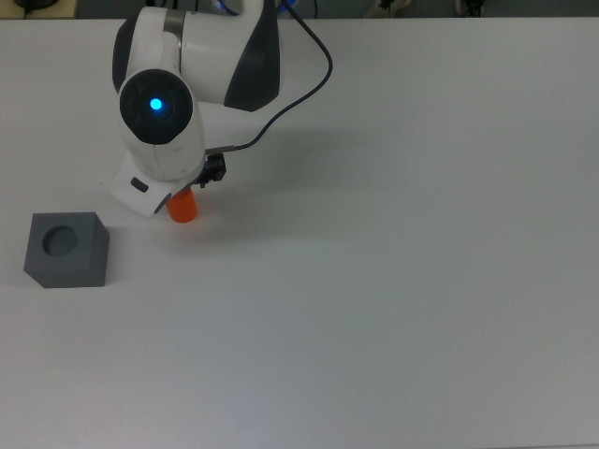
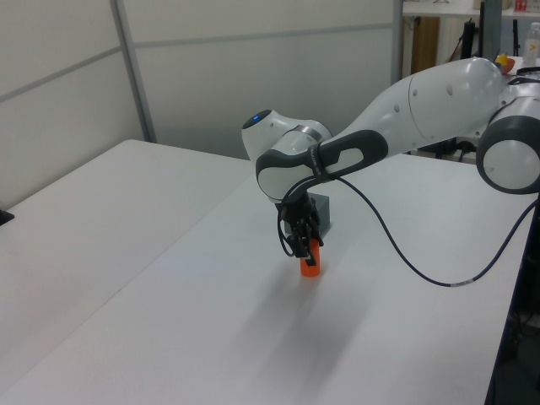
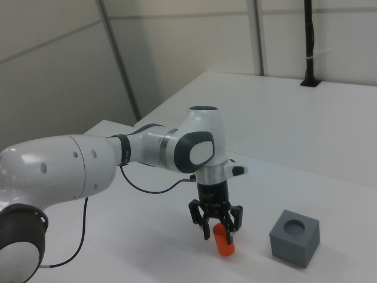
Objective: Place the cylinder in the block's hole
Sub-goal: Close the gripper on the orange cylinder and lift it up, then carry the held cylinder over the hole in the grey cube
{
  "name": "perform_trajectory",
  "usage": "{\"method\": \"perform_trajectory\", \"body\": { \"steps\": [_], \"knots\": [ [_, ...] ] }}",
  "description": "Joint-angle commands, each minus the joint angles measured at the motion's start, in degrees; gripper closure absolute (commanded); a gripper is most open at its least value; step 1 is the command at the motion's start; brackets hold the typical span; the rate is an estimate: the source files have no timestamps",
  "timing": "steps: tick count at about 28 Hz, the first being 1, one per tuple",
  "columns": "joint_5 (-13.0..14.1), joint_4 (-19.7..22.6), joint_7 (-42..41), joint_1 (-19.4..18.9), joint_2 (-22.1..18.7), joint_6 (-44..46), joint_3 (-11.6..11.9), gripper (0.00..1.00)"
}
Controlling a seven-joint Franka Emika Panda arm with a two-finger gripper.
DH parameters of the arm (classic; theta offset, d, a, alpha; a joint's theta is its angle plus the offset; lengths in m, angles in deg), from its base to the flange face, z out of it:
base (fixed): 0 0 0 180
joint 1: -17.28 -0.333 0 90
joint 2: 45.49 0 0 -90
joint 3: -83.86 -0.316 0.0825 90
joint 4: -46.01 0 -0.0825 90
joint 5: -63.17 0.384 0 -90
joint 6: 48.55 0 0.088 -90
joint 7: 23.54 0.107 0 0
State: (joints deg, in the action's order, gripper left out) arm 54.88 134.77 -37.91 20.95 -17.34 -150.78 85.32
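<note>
The gripper point(image 3: 217, 232) points straight down over the orange cylinder point(image 3: 224, 242), its fingers point(image 3: 230, 224) apart and straddling the upper part without clearly clamping it. The cylinder stands upright on the white bench point(image 1: 393, 281). In the top view, the grey block point(image 1: 65, 249) sits apart at about 8 o'clock from the cylinder, its hole point(image 1: 61, 240) facing up.

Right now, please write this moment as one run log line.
gripper: open around cylinder | cylinder: upright on table | block: hole empty
</note>
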Motion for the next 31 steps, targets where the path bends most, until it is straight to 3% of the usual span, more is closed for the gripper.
{"method": "perform_trajectory", "body": {
  "steps": [1, 3, 13, 19, 23, 24, 31],
  "knots": [
    [-1.1, 0.0, -2.0, -0.2, 0.1, -1.0, 0.2, 0.93],
    [-0.9, -0.1, -2.2, -0.2, 0.0, -1.0, 0.2, 0.99],
    [0.2, -4.5, -2.0, 0.3, -1.5, -0.6, 0.8, 1.0],
    [3.4, -7.4, -2.0, 2.5, -3.4, -0.8, 1.7, 0.99],
    [5.8, -8.5, -1.9, 3.0, -3.5, -1.0, 4.8, 0.99],
    [8.1, -9.4, -2.0, 3.2, -3.5, -1.0, 6.7, 0.99],
    [16.4, -10.4, -1.7, 3.7, -3.2, -6.0, 12.9, 0.99]
  ]
}}
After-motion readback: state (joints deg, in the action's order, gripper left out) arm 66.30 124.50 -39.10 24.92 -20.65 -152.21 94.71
